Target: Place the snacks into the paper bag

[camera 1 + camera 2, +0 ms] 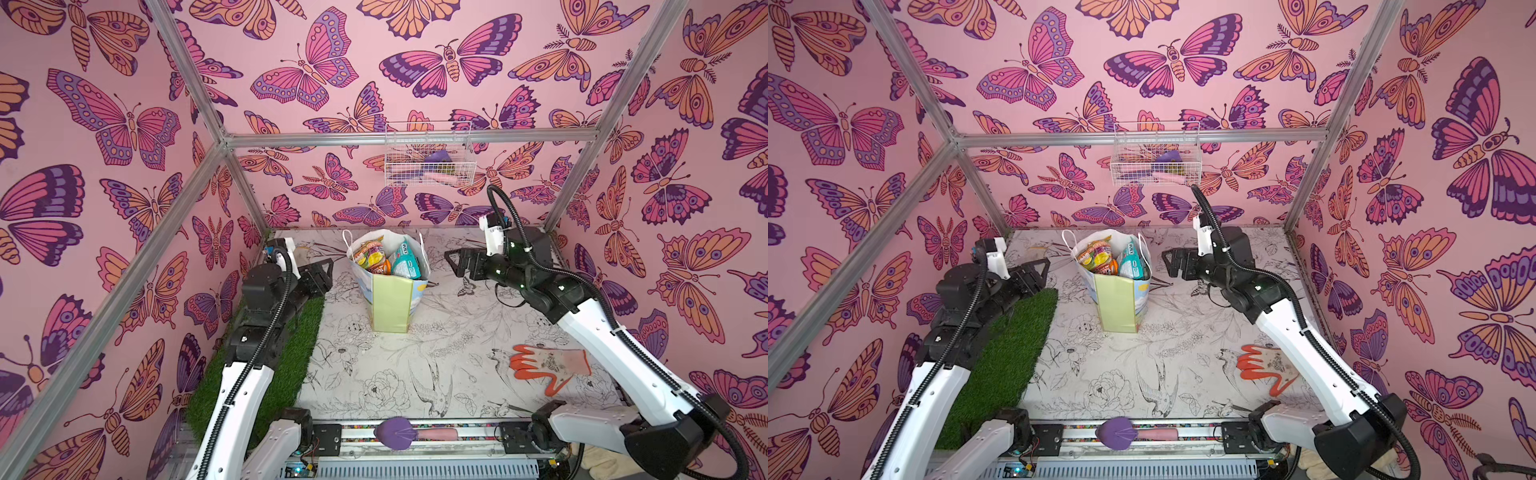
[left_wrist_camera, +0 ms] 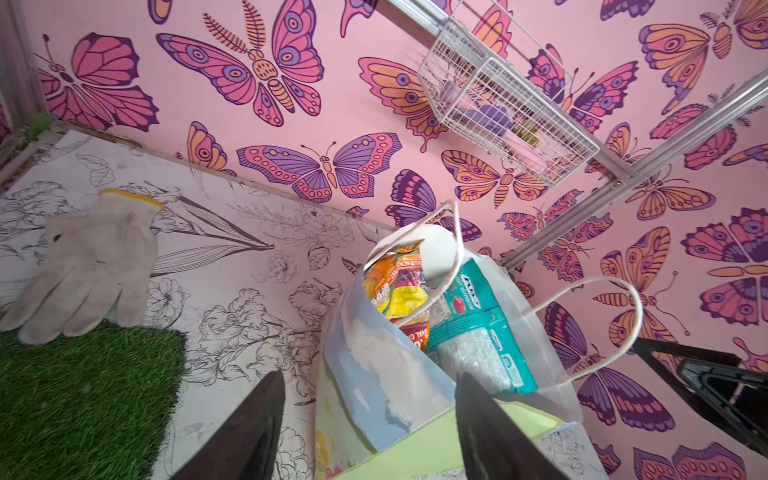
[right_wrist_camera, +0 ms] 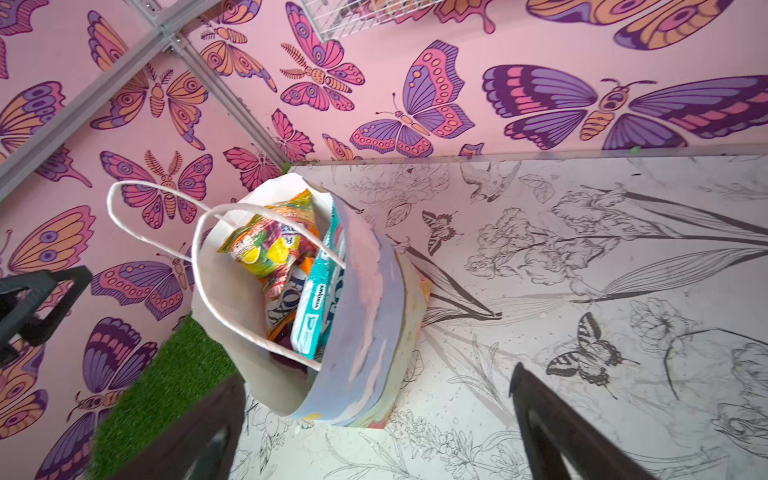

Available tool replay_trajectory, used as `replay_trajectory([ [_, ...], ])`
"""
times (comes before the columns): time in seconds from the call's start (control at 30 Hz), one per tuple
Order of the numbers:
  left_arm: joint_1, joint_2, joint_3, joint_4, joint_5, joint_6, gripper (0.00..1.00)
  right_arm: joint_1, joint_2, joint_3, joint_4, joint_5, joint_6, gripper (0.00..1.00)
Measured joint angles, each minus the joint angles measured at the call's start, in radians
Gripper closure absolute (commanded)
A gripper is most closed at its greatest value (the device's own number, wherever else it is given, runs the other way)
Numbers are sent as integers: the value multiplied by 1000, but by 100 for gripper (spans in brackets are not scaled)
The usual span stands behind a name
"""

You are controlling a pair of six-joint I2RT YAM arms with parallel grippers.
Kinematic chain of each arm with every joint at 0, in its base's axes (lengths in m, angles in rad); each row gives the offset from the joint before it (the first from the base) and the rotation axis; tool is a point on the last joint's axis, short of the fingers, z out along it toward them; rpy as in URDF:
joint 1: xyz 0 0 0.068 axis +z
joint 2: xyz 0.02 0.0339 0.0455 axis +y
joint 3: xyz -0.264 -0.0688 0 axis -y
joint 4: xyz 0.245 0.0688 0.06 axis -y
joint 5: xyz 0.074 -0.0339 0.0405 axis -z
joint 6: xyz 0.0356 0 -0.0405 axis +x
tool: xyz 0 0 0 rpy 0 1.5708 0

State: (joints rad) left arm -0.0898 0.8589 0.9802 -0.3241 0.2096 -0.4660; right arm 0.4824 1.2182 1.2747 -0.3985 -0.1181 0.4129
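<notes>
Tall pale yellow-green paper gift bag (image 1: pixel 390 307) stands right between the left claw (image 1: pixel 326 270) and right claw (image 1: pixel 451 262), shiny snack packets (image 1: pixel 384 257) stuffed inside. Both claws gape open, holding nothing.

Inside the paper bag (image 1: pixel 390 305), only the tops of the snacks (image 1: pixel 375 255) show. The wire basket (image 1: pixel 399 174) holds things too small to name, perhaps one purple. In both top views the left arm (image 1: pixel 266 286) mostly covers the white glove (image 2: pixel 91 266).
</notes>
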Motion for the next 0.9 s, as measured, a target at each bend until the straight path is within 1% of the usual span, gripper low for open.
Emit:
replay_trajectory([
  [0.2,0,-19,-43,1,-69,30,32,-22,-56,-86,30,74,-26,1],
  [0.43,-10,-48,-102,0,-148,59,32,-25,-130,-208,82,175,-55,1],
  [0.9,-73,-53,-173,2,-286,127,34,-41,-204,-350,131,390,-112,1],
])
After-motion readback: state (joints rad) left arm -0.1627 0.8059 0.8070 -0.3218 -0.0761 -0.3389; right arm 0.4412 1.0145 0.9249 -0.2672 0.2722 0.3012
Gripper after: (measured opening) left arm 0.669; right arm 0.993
